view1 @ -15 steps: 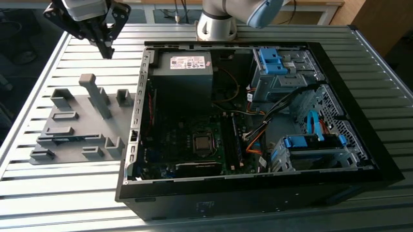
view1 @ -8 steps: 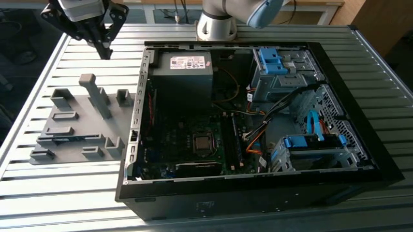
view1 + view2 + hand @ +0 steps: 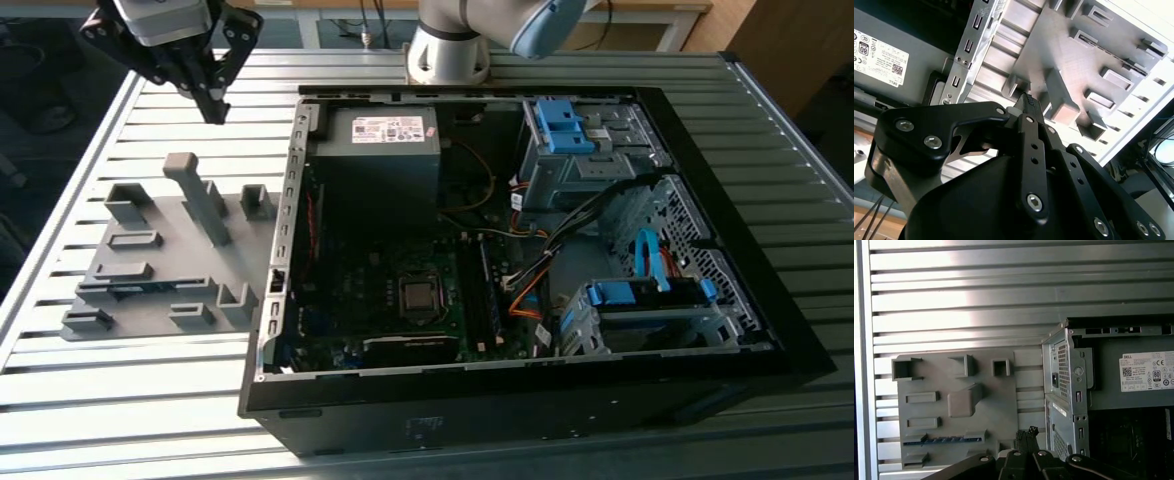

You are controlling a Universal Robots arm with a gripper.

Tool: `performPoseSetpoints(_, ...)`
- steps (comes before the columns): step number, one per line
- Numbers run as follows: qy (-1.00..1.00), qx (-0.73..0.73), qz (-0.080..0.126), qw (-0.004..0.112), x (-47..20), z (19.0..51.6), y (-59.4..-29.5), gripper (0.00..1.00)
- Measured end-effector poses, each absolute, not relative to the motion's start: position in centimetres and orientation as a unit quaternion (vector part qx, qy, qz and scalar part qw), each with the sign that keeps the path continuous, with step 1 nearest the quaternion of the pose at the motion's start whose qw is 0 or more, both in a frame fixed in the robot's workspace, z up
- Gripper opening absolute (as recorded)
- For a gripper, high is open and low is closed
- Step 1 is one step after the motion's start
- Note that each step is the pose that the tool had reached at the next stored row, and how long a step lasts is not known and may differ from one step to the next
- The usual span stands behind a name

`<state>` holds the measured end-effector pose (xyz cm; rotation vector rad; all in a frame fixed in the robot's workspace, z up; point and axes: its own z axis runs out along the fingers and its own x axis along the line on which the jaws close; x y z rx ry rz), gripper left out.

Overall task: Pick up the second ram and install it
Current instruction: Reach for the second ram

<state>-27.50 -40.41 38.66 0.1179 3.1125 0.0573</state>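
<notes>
The second ram (image 3: 941, 440) is a thin blue-green stick standing on edge in a slot of the grey holder tray (image 3: 999, 405), near the tray's front edge in the exterior view (image 3: 134, 289). In the second wrist view the ram (image 3: 1106, 46) shows as a dark line in the tray. My gripper (image 3: 211, 108) hangs high above the table, over the tray's right edge and beside the left side of the computer case (image 3: 534, 250). Its fingertips (image 3: 1029, 100) are pressed together with nothing between them. In the first wrist view the gripper (image 3: 1026, 432) is well apart from the ram.
The open black case lies on the slatted metal table (image 3: 200, 420), to the exterior view's right of the tray. Inside are a grey power supply (image 3: 376, 150), the motherboard (image 3: 400, 300), loose cables and blue drive-bay latches (image 3: 567, 125). A tall grey post (image 3: 200, 195) rises from the tray.
</notes>
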Motion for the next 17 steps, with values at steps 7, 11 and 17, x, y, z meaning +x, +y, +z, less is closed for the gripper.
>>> performPoseSetpoints(7,0.999,0.038,0.018,0.013,-27.7,38.64,-40.47,0.11)
performPoseSetpoints(11,0.999,0.038,0.018,0.013,-27.78,38.62,-40.48,0.11)
performPoseSetpoints(17,0.999,0.038,0.018,0.013,-27.95,38.61,-40.5,0.11)
